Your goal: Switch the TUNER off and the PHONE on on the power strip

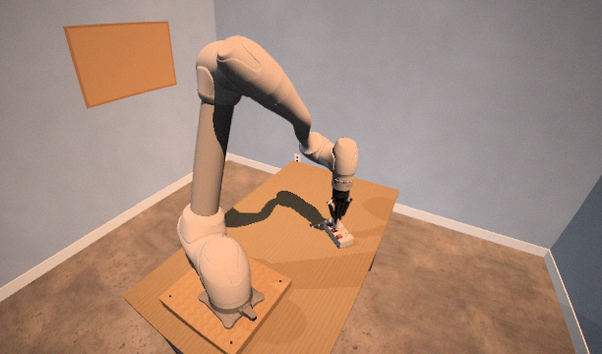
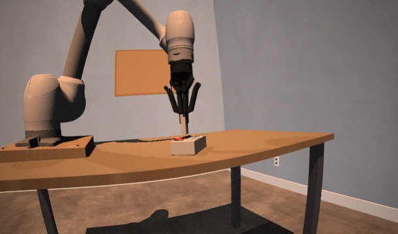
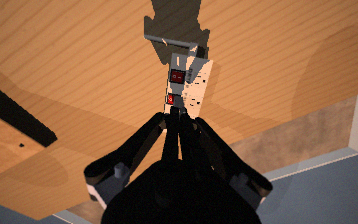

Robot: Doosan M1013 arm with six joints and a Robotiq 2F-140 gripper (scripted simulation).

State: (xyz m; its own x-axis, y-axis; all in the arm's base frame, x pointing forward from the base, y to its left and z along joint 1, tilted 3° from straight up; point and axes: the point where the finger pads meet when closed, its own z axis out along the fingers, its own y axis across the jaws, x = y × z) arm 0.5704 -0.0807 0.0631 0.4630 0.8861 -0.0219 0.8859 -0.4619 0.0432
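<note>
The white power strip lies flat on the table, right way up. The wrist view shows a dark red switch in shadow and a brighter red switch nearer the fingers. Any switch beyond that is hidden by the fingers there. An orange-red switch shows clear of the fingers in the top view. The labels are too small to read. My gripper is shut on a thin, pale stick, pointing down with the stick's tip at the strip's top. Whether it touches a switch I cannot tell.
The strip's cord leaves its end beyond the fingers in the wrist view. The arm's shadow falls over that end. The arm's base stands on a wooden board on the same table.
</note>
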